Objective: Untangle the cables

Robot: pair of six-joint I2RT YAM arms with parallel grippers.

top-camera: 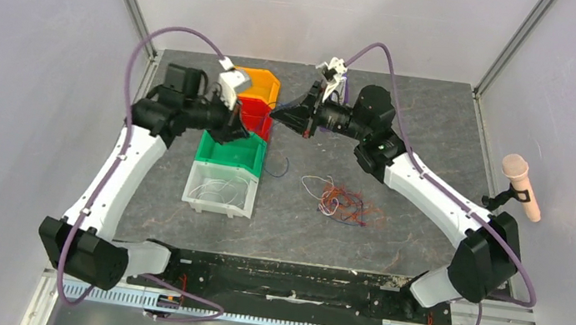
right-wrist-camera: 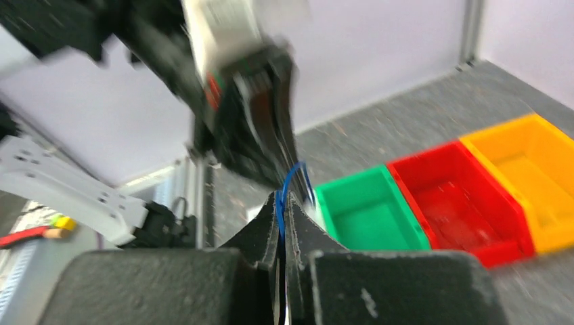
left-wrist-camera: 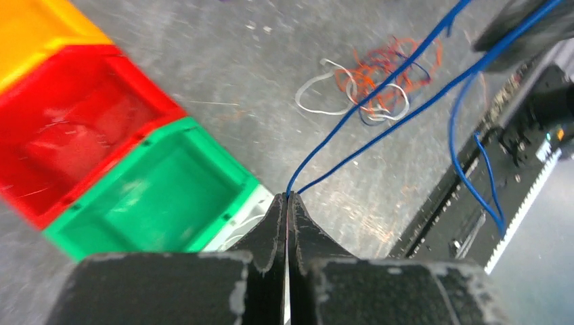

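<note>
**Both arms pinch one blue cable above the bins**

Top view: the left fingers (top-camera: 243, 131) hang over the red bin (top-camera: 256, 113), and the right fingers (top-camera: 281, 114) point at them from just beside, both raised off the grey surface (top-camera: 301, 231); at this size I cannot tell how either pair stands. A thin blue cable (top-camera: 286, 167) droops beside the row of bins; the row runs orange bin (top-camera: 265, 84), red, green bin (top-camera: 228, 155), white bin (top-camera: 216, 203), each touching the next. The tangle of cables (top-camera: 344, 203), mostly orange and white, lies on the surface to the right of the bins, well apart from both pairs of fingers; a microphone (top-camera: 522, 187) stands at the right edge.

Left wrist view: the left fingers (left-wrist-camera: 277, 220) are pressed together, pinching the blue cable (left-wrist-camera: 379, 88) at their very tips; two blue strands rise from the pinch toward the upper right corner, and a slack blue loop hangs further right. The tangle of cables (left-wrist-camera: 379, 71) rests on the surface beyond, behind the strands; the orange bin (left-wrist-camera: 34, 27), red bin (left-wrist-camera: 68, 128) and green bin (left-wrist-camera: 156, 196) sit to the left.

Right wrist view: the right fingers (right-wrist-camera: 298, 227) are pressed together on the blue cable (right-wrist-camera: 291, 179), which arcs up out of the tips; the left fingers (right-wrist-camera: 267, 135), blurred, are close opposite; the green bin (right-wrist-camera: 365, 210), red bin (right-wrist-camera: 460, 196) and orange bin (right-wrist-camera: 535, 162) line up to the right.
</note>
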